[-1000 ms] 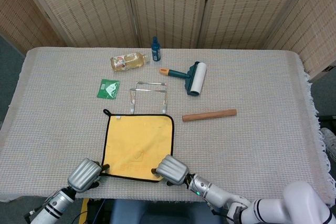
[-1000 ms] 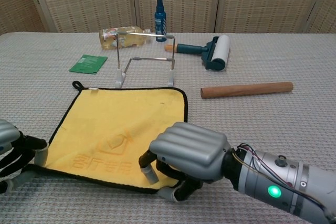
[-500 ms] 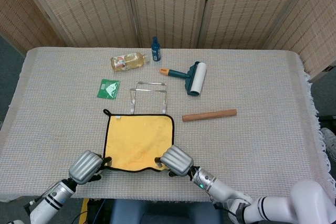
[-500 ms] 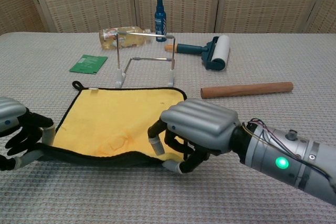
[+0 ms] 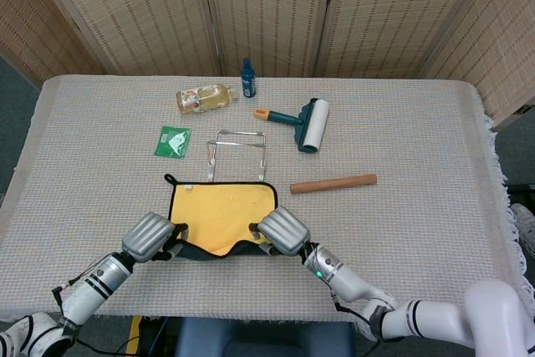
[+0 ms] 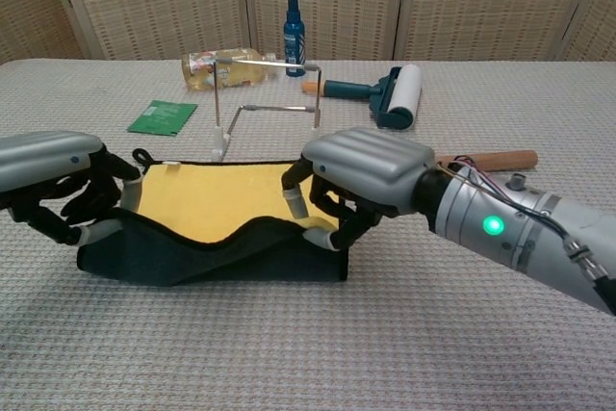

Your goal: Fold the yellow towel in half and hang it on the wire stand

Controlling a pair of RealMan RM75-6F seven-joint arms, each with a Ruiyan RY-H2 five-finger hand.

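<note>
Spreading under everything: a pale woven tablecloth (image 5: pixel 418 165), nubby weave, fringe down its right edge. On it the yellow towel (image 5: pixel 222 211), square terry with dark binding and a small loop at the far-left corner; its near edge is raised off the cloth, showing a dark underside (image 6: pixel 212 255), while the far edge lies flat just in front of the wire stand (image 5: pixel 238 152). Stand: thin bent metal rod, upright, bare. Right of it a wooden dowel (image 5: pixel 333 183) lies flat; beyond that a lint roller (image 5: pixel 305 123), white drum, teal frame. At the far edge a clear plastic bottle (image 5: pixel 201 98) lies on its side holding amber liquid; beside it a small blue spray bottle (image 5: pixel 248 79) stands upright. A green foil sachet (image 5: pixel 173 140) lies flat left of the stand.

My left hand (image 6: pixel 60 185) pinches the towel's near-left corner, fingers curled tight. My right hand (image 6: pixel 358 180) clamps the near-right corner likewise.
</note>
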